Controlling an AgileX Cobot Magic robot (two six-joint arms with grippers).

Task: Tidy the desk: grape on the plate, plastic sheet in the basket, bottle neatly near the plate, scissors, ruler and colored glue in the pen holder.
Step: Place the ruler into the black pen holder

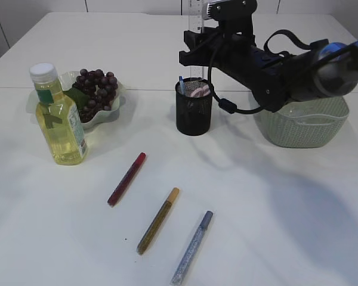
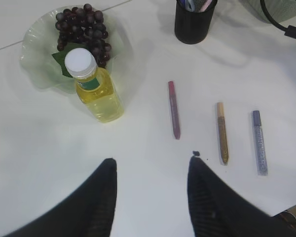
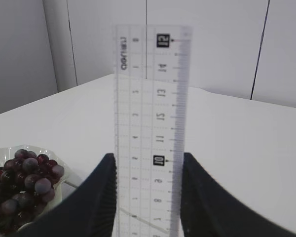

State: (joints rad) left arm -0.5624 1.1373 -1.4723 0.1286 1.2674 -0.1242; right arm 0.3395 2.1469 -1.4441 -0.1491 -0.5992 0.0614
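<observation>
So the right claw point(image 3: 147, 197) is pinching a clear ruler point(image 3: 150, 128) between its two fingers; the ruler stands upright, long axis vertical, printed numbers running up to 15 at the top end. In the exterior view that claw point(image 1: 197, 37) hangs right above the black mesh pen holder point(image 1: 194, 113), which already has pink-handled scissors point(image 1: 199, 90) and something blue sticking out of it; one ruler point(image 1: 196, 15), one holder.

Left claw point(image 2: 150, 170) is spread wide and holding nothing, hovering over bare white surface point(image 2: 34, 148).

Three colored glue sticks lie flat on the surface in front of the holder, all roughly parallel, tilted the same diagonal way with caps toward the far right: a red glue stick point(image 1: 126, 179), a gold glue stick point(image 1: 158, 220), and a silver-blue glue stick point(image 1: 191, 247), well apart from each other.

Off to the left, one bunch of grapes point(image 1: 95, 89) sits on the clear wavy plate point(image 1: 122, 104); one bottle point(image 1: 58, 116) of yellow liquid stands upright just beside the plate, white cap up.

One pale green basket point(image 1: 301, 125) sits right of the holder, partly behind the right arm; can't tell what's inside.
</observation>
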